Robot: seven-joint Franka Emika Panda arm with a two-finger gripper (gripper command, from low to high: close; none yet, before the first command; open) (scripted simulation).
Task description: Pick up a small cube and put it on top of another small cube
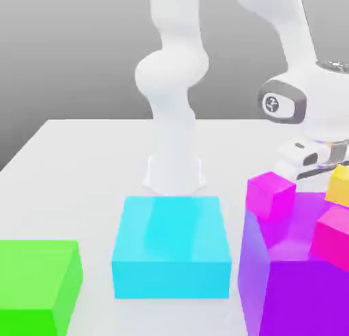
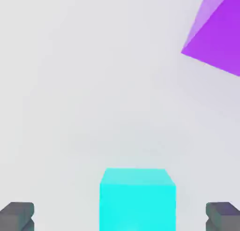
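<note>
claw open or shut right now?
Open. In the hand view the claw fingers sit wide apart, with a cyan cube between them, untouched.

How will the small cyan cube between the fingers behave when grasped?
The small cyan cube looks rigid with flat parallel sides, so it likely grips squarely. Flat-bottomed on the table, it should slide, not roll. The fingers stand wide of it, leaving clearance.

Plain grey wall (image 1: 75, 48) behind; white tabletop (image 1: 82, 171) evenly lit, soft shadows, no furniture.
</note>
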